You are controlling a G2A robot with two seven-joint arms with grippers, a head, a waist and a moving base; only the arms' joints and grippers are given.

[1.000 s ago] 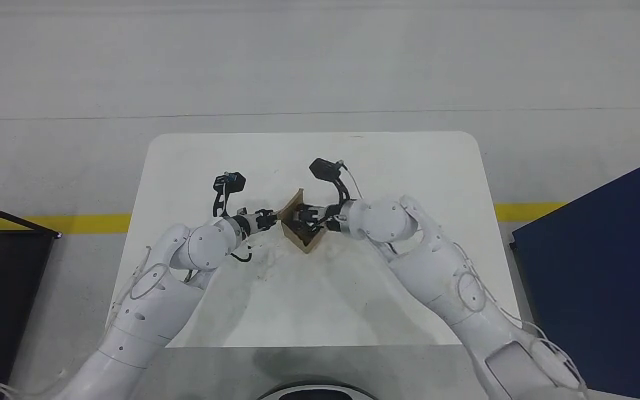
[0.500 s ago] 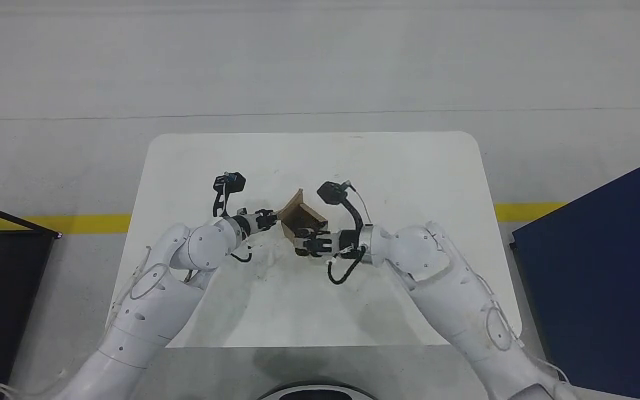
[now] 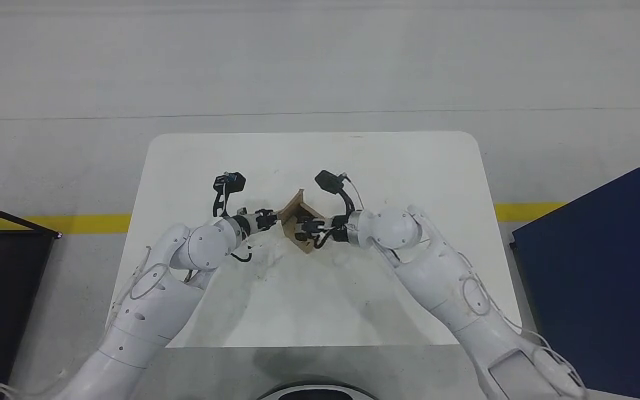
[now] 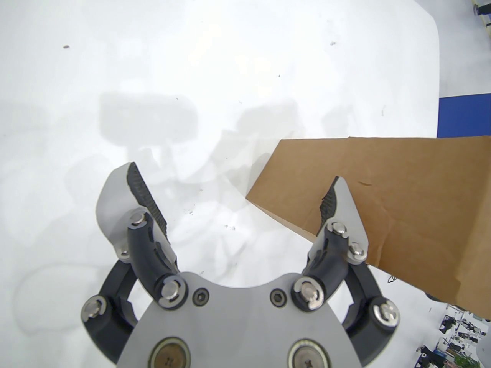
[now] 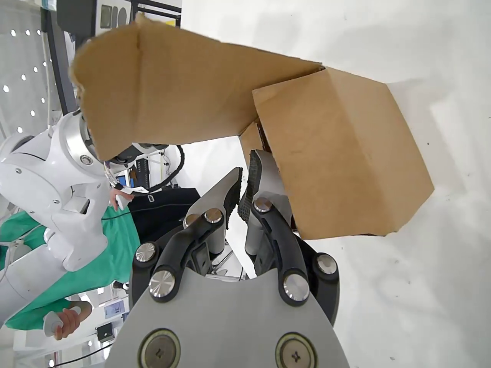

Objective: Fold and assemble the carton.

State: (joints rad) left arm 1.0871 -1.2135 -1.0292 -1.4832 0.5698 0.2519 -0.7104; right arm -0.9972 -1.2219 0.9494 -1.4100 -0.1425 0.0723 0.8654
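On the white tabletop, the left gripper is seen with jaws spread just beside a side wall of the brown carton. The half-formed carton (one flap raised) is met from the other side by the right gripper, jaws pressed nearly together at an open edge and judged the nearer.

Both arms are glossy white, rounded shells; black cables loop at the wrists. Grey metal fingers carry ribbed black pads, black links, silver screws.
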